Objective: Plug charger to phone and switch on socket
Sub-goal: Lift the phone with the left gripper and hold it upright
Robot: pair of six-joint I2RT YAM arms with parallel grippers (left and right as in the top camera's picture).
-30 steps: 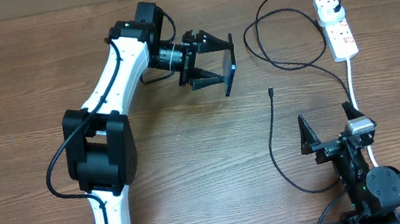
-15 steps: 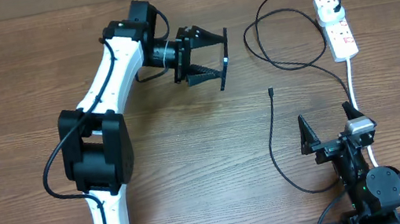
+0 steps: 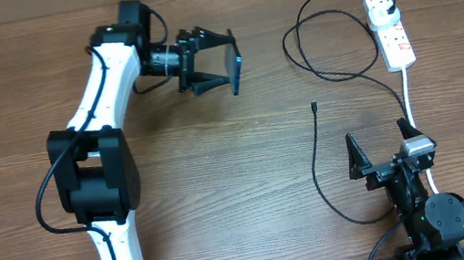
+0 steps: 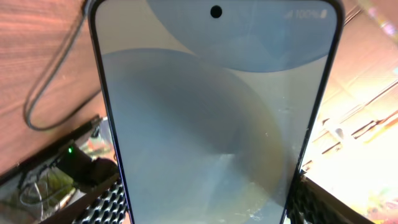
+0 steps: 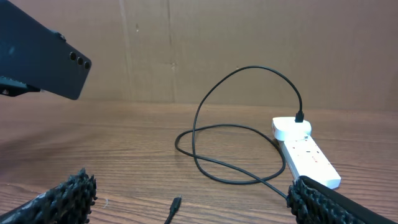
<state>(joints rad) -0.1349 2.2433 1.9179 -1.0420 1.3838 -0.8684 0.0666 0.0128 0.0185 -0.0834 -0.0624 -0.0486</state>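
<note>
Now, left gripper (image 3: pixel 223 59): clenched on the phone (image 3: pixel 234 63), one finger on each long edge; arm stretched toward the far left part of the table (image 3: pixel 221 178).
Phone: held up off the wood, edge-on in the overhead view. In the left wrist view its pale blue-grey screen (image 4: pixel 217 124) fills the frame, camera hole at top. The right wrist view shows its dark back (image 5: pixel 43 59) with a row of lenses, high at upper left.
Left finger pads (image 4: pixel 106 205): ribbed black, flanking the phone's lower sides.
Right gripper (image 3: pixel 378 140): released, fingers spread, holding nothing; sits at the near right edge, well apart from the phone.
Right fingertips (image 5: pixel 56 199): wide at the bottom corners of its own view.
Charger (image 3: pixel 316 173): thin black cable on the table; connector tip (image 3: pixel 313 107) free, between the two grippers, touching nothing. Cable curves down near the right gripper, then loops up to the plug (image 3: pixel 391 7).
Plug: seated in the far end of the socket (image 3: pixel 390 32).
Socket: white strip, far right, flat on the table; red markings visible, switch position cannot be told.
Socket lead (image 3: pixel 409 90): thick, white, runs toward the right gripper.
</note>
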